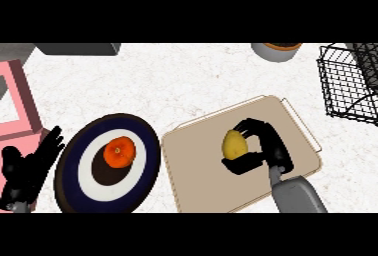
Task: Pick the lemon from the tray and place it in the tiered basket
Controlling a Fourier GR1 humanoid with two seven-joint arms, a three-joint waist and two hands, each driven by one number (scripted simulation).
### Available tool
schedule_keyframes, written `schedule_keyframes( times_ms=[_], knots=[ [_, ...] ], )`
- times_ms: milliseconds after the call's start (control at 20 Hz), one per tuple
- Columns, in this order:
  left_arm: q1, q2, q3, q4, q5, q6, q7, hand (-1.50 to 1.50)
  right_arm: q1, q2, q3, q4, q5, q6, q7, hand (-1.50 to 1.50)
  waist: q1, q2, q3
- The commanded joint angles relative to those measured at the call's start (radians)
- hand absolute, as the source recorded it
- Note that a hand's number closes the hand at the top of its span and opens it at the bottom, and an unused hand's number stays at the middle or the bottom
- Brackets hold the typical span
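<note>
Lemon (234,144) on the tray (199,185), within the curled fingers and thumb of the right hand (272,149)

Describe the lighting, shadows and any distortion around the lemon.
Head view: even light, no glare on the counter; head view: the right hand curled round the lemon hides any shadow on the tray; head view: the round plate looks taller than wide.

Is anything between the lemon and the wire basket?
Nothing visible past the tray. The right robot hand is curled round the lemon at the tray; only the tray's right end and bare counter lie between it and the tiered basket. The grey bowl stands clear of that path.
</note>
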State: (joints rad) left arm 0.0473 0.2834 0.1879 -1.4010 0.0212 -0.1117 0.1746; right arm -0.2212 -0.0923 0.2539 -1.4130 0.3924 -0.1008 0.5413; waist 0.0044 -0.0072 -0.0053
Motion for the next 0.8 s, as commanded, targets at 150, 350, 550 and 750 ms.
schedule_keyframes(
  times_ms=[150,350,550,750],
  knots=[
    [0.003,-0.007,-0.017,-0.007,-0.007,-0.009,-0.003,0.00,-0.177,-0.035,0.273,-0.028,0.429,0.026,0.298,1.50,0.012,-0.004,0.000],
    [-0.017,-0.002,0.001,-0.007,-0.015,0.021,0.023,0.00,-0.268,-0.013,0.304,-0.167,0.575,0.104,0.530,1.50,-0.013,-0.004,0.003],
    [0.016,0.015,0.021,-0.004,0.010,-0.013,0.016,0.00,-0.289,-0.075,0.293,-0.318,0.701,0.152,0.605,1.50,-0.016,-0.003,0.004],
    [-0.022,0.033,0.040,0.025,0.012,-0.022,-0.006,0.00,-0.353,-0.084,0.195,-0.440,0.732,0.245,0.651,1.50,-0.016,0.001,0.004]
  ],
)
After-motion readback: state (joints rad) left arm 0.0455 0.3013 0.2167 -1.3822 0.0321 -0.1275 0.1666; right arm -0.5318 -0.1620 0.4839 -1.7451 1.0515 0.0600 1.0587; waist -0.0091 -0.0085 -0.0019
